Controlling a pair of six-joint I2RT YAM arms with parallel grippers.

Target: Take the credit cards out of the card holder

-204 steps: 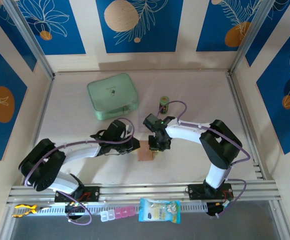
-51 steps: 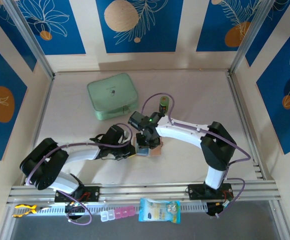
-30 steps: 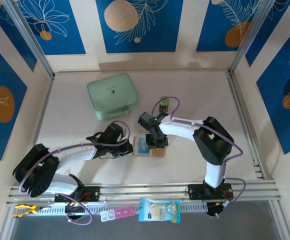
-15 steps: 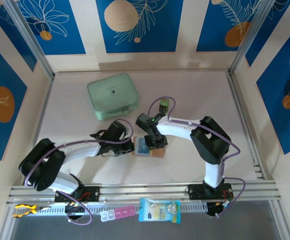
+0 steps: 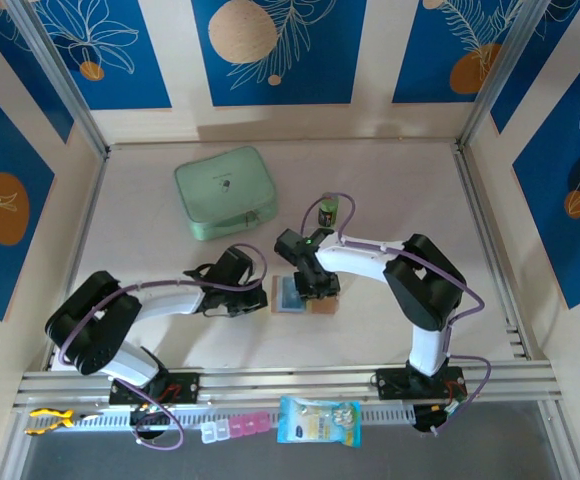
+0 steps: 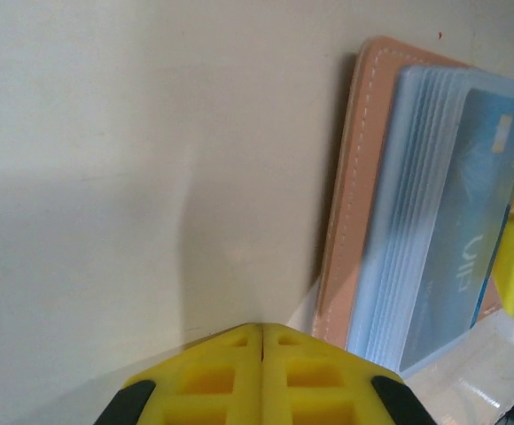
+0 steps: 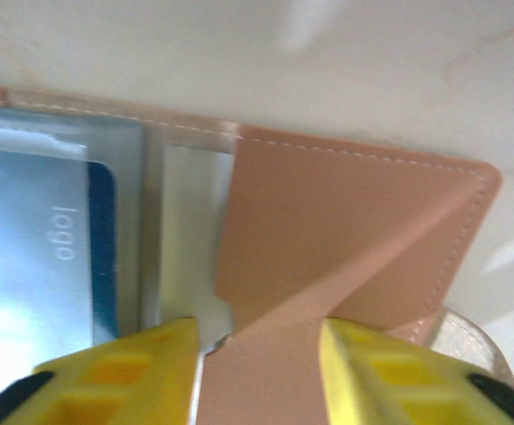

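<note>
Two changes stand out. Seconds ago the card holder [image 5: 322,304] lay folded shut as a small tan square. Now it lies open on the table [image 5: 400,200], with a blue card [image 5: 290,295] showing in its clear pockets. The right jaws have also widened within the last second. They now stand about half open, one yellow finger [image 7: 115,376] on each side of the leather flap [image 7: 354,230]. We cannot tell whether either finger presses the flap. We judge the opening step done and no card out yet, so the pull comes next. The left jaws are pressed fully together, fingers [image 6: 213,376] holding nothing, with the card holder just ahead of them and to one side.

From above we get the layout, with both arms meeting at the card holder. The left wrist view adds the stacked pocket edges and a loose clear plastic sleeve [image 6: 487,363] close beside those jaws. The right wrist view adds the band of light across the flap between its jaws, and the word "logo" printed on the card.
</note>
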